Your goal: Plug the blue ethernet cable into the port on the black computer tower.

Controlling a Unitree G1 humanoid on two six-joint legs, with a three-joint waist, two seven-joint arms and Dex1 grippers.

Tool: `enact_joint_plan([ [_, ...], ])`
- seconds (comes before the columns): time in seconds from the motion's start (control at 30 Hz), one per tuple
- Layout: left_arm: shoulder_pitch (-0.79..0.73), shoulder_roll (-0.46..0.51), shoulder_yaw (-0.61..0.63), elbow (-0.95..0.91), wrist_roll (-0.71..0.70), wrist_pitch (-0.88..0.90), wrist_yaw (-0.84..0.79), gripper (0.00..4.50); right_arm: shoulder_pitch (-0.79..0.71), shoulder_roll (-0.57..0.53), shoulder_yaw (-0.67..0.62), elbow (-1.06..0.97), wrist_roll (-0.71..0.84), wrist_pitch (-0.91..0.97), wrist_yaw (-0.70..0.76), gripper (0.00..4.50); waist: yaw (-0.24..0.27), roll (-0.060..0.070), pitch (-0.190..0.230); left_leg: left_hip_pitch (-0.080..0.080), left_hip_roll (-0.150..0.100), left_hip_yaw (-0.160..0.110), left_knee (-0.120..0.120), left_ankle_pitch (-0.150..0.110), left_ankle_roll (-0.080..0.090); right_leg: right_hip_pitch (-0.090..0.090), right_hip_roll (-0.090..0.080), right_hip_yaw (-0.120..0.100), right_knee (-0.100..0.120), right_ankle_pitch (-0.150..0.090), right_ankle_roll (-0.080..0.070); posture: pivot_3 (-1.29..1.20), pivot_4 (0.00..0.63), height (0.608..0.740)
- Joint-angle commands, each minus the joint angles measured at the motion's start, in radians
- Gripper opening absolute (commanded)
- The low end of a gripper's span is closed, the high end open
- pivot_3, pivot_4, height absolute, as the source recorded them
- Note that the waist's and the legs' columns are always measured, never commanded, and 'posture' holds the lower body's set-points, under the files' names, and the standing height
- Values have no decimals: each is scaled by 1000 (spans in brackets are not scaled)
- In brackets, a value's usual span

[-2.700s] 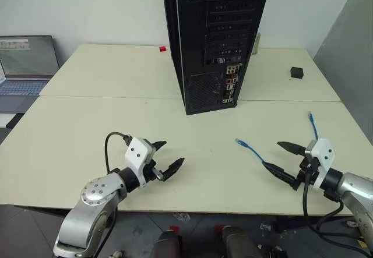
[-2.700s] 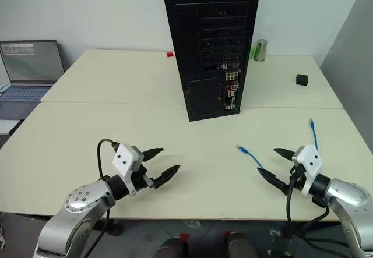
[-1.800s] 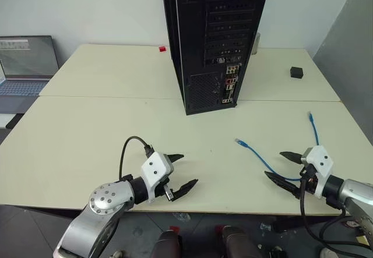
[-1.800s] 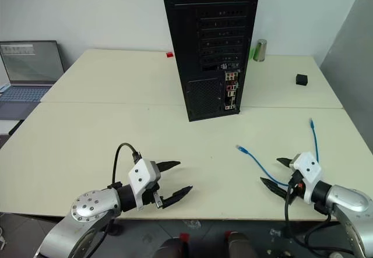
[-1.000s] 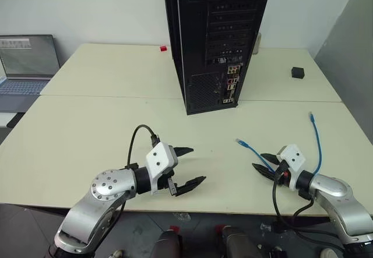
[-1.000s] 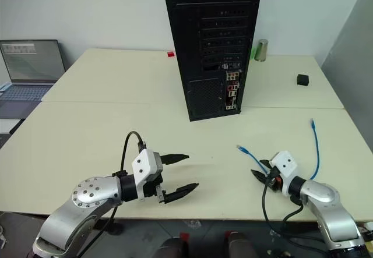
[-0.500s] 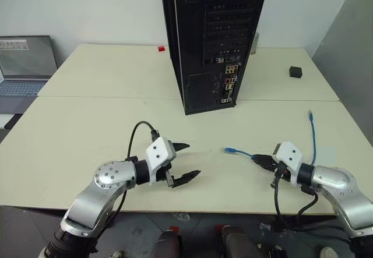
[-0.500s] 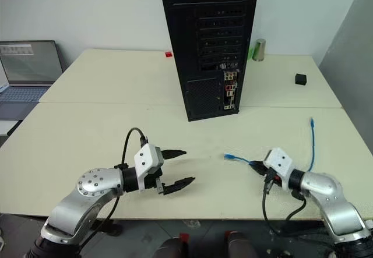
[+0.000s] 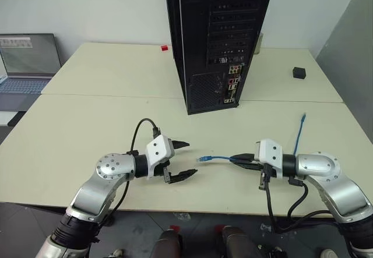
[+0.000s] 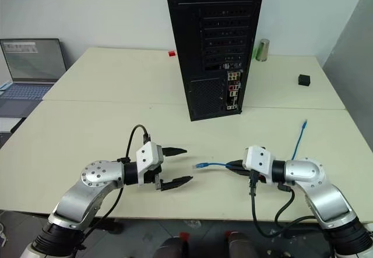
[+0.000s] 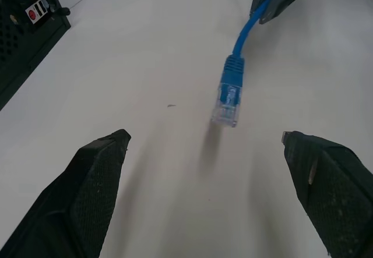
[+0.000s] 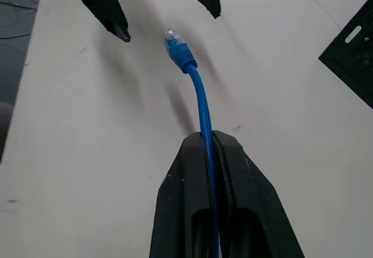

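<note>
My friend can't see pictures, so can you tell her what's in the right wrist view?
The right gripper is shut on the blue ethernet cable, whose clear plug sticks out over the pale table. The plug points toward the two black fingers of the left gripper, which is open. A corner of the black computer tower shows at the edge.

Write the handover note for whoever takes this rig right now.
Right gripper: shut on the blue cable, a little behind its near plug, which sticks out toward the left gripper, above the table.
Left gripper: open, empty, facing that plug.
Cable's far end lies on the table to the right.
Tower stands at the table's middle, rear ports facing the robot.
Done: cable picked up.
Left: probably regrasp near the plug, carry it to the port, push it in.
</note>
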Motion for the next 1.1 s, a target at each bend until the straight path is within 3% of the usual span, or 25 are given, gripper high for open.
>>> enact_joint_plan([
  [0.03,-20,-1,-11,7,-7,-29,-42,4322,-17,-3,-11,-38,20,4,15,10,0,0,0,0,0,0,0,0,0,0,0,0,0,0,0,0,150,740],
  [0.73,-55,-58,-49,84,57,-119,-68,307,-26,-6,-3,-74,41,31,16,0,-1,0,0,0,0,0,0,0,0,0,0,0,0,0,0,0,150,740],
  [0.97,-36,-54,-50,82,70,-138,-76,270,-31,-13,-3,-72,44,37,26,0,-1,0,0,0,0,0,0,0,0,0,0,0,0,0,0,0,150,740],
  [1.0,-31,-53,-50,79,71,-141,-77,270,-32,-17,-3,-70,44,35,33,508,-1,0,0,0,0,0,0,0,0,0,0,0,0,0,0,0,150,740],
  [1.1,-12,-43,-55,70,90,-179,-79,270,-37,-43,-13,-61,54,43,64,1129,-1,0,0,0,0,0,0,0,0,0,0,0,0,0,0,0,150,740],
])
